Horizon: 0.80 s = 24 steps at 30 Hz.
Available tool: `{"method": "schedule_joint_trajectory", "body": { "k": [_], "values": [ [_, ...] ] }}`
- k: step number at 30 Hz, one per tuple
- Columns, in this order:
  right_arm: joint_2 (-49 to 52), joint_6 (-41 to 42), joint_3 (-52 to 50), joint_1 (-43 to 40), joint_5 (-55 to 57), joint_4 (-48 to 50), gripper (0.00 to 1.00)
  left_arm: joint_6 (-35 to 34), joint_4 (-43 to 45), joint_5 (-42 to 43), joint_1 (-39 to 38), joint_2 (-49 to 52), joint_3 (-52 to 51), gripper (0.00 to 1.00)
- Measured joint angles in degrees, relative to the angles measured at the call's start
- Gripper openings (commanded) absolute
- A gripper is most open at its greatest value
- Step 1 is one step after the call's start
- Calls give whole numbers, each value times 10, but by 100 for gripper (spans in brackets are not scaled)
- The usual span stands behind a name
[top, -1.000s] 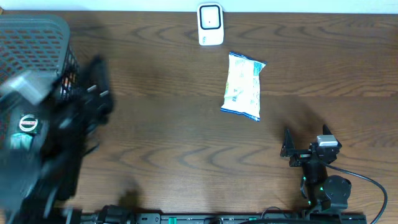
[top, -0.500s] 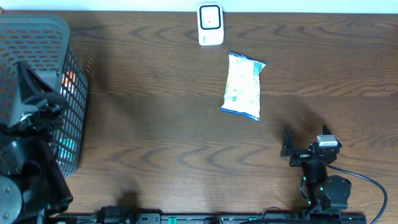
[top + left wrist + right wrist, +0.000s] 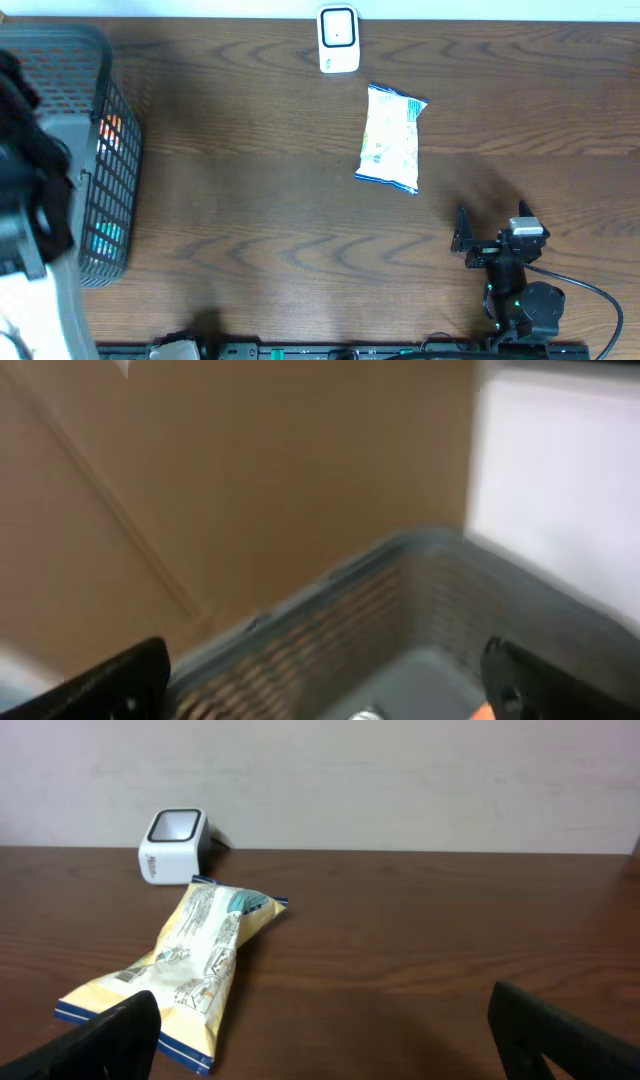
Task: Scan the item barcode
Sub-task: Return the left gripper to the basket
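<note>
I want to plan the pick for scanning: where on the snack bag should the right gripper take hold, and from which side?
Probably across its narrow width near the middle, coming from above. The snack bag lies flat, its long sides running roughly away from the robot, so the open right gripper nearby could close its fingers on those two sides.

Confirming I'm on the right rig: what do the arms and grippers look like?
Right arm: black, pale grey camera block at the wrist, small green lights, black cable looping from its base. Left arm: blurred, black, grey and white. Left gripper and right gripper: black fingers.
</note>
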Motion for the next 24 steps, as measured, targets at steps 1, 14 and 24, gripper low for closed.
{"method": "schedule_joint_trajectory", "body": {
  "k": [1, 14, 24],
  "values": [
    [0, 0, 0, 0, 0, 0, 99, -10, -16, 2, 24, 18, 10, 98],
    [0, 0, 0, 0, 0, 0, 99, -69, -209, 215, 250, 158, 24, 98],
    [0, 0, 0, 0, 0, 0, 99, -50, -278, 252, 291, 243, -28, 98]
  ]
}}
